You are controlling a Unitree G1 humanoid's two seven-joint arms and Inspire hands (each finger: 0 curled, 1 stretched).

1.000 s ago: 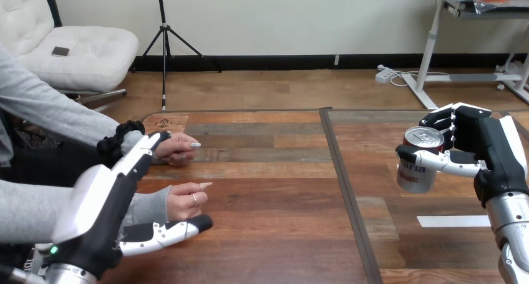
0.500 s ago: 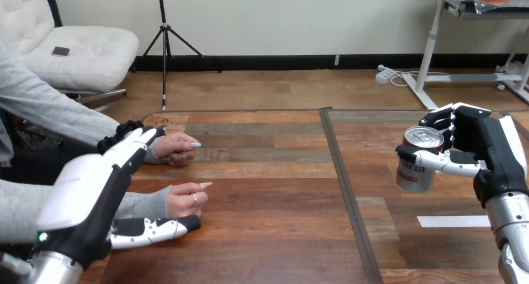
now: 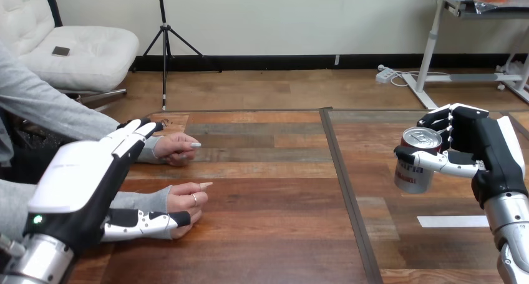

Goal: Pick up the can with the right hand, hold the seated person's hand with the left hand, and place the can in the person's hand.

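Observation:
A silver can (image 3: pixel 417 165) with red print is gripped in my right hand (image 3: pixel 485 151) at the table's right side, with the thumb across its front and the fingers curled behind it. The can tilts slightly. My left hand (image 3: pixel 73 187) is at the lower left with its fingers straight, reaching over the person's near forearm. Its thumb (image 3: pixel 146 222) hovers over the person's near hand (image 3: pixel 187 198), not touching it. That hand rests on the table with its fingers loosely curled. The person's far hand (image 3: pixel 178 146) lies curled further back.
A dark seam (image 3: pixel 345 184) runs front to back through the wooden table. A white tape strip (image 3: pixel 452 221) lies on the table below my right hand. Bare wood spans the middle between the person's hands and the can.
My left hand has drawn back to the left, and its thumb has moved left and hovers over the person's near hand. The can has edged slightly left.

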